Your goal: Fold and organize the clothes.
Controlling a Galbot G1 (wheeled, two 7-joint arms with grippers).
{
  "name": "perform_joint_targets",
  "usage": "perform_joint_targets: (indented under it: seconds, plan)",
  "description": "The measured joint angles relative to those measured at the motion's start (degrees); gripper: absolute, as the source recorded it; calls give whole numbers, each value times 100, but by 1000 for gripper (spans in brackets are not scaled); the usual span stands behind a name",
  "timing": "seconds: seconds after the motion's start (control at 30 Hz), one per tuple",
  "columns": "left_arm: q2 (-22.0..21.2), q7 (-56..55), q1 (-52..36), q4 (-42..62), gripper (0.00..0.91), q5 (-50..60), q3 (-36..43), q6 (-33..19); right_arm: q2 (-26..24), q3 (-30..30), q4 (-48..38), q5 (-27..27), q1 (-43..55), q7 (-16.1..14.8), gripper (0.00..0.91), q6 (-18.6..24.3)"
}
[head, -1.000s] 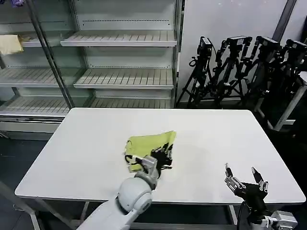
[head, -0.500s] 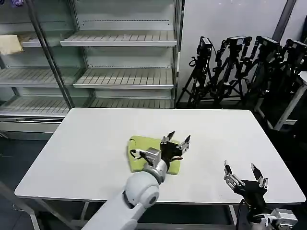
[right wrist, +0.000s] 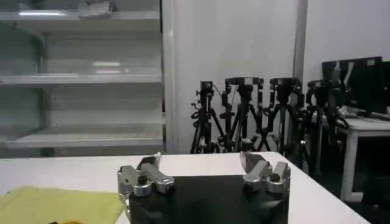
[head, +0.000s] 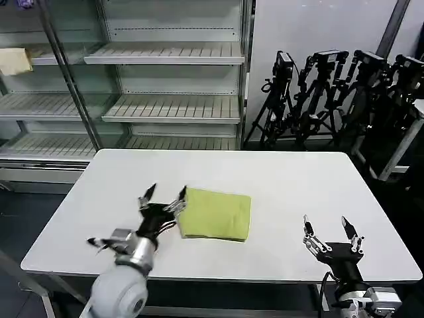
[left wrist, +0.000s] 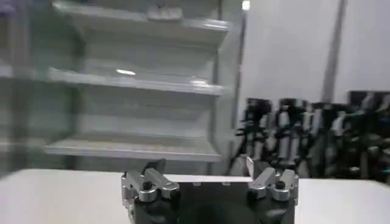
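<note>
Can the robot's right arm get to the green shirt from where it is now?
Probably yes. The right tool hangs open near the table's front edge, and the folded green shirt lies flat to its left with only bare tabletop between them. The left tool is open at the shirt's far side, out of the way.

Left gripper [head: 163, 197] released the folded T-shirt [head: 216, 214], withdrew.
</note>
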Motion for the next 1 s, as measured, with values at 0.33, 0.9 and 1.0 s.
perform_joint_targets:
  seconds: [0.33,0.9,1.0]
  plan:
    - [-200,212,1539,-809,907,1168,-377,-68,30,-121,34,-167,-54,-3,907,55]
    - [-242,605,1736,-328,907,3493,539,422,90,-124,123,-270,-275,23,907,70]
    - [-275,641,1615,-152,907,3758,708,607,107,-121,130,-279,-304,26,907,71]
